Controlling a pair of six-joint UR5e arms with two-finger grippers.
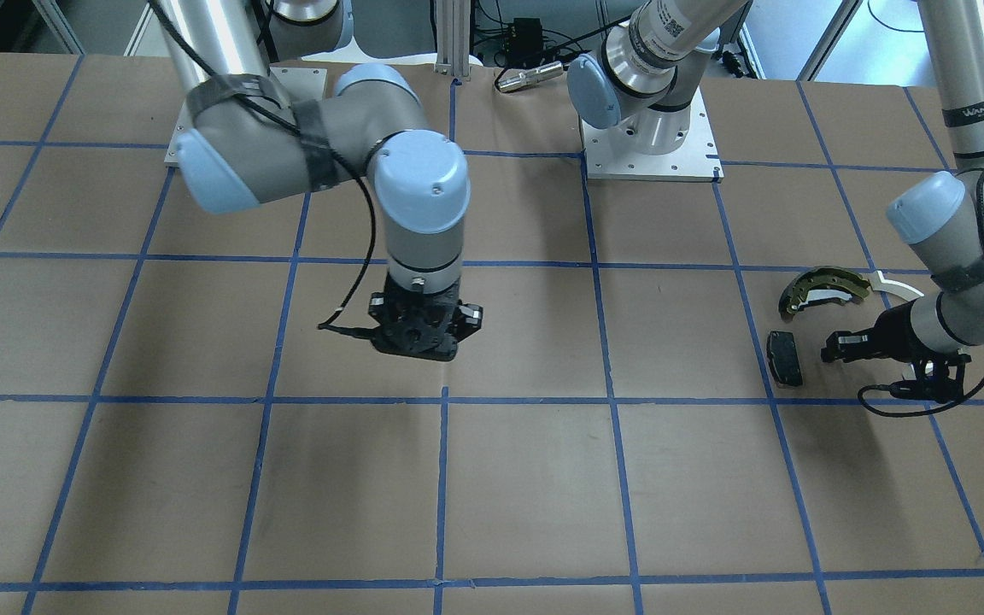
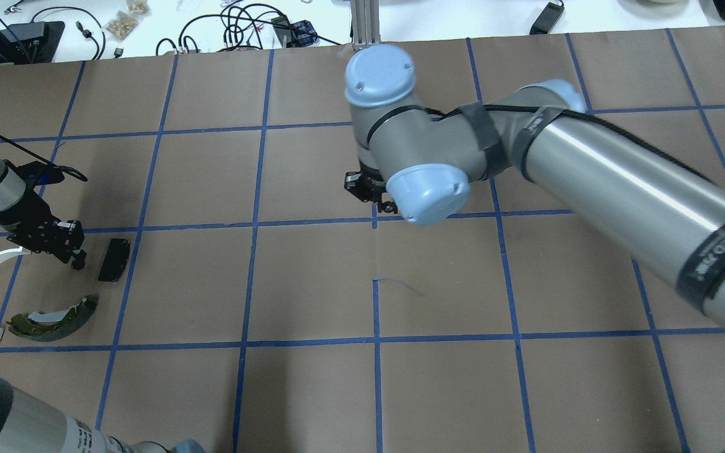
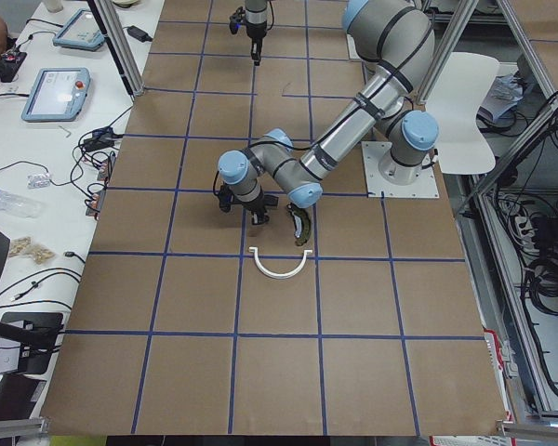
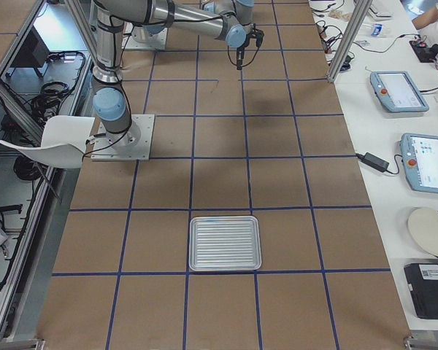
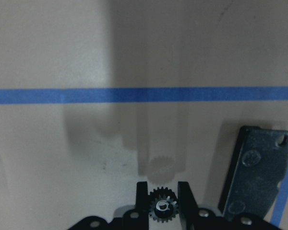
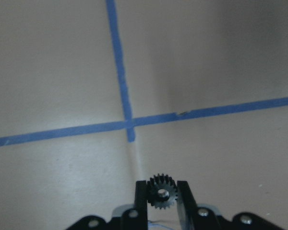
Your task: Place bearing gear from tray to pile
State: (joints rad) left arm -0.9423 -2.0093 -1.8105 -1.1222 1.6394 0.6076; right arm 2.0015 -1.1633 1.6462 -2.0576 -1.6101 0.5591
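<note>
The gear (image 5: 162,207), clenched in the left pincer (image 5: 162,188), hangs, it seems, just above the worktop (image 5: 86,57) beside the black pad (image 5: 259,167) of the pile (image 1: 825,290), so it should lower and release gently, clear of the pad, while the right pincer (image 6: 162,184) grips a second gear (image 6: 162,192).

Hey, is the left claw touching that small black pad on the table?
Apart. The overhead view shows a clear gap between the left claw and the black pad, which lies just beside its tips.
</note>
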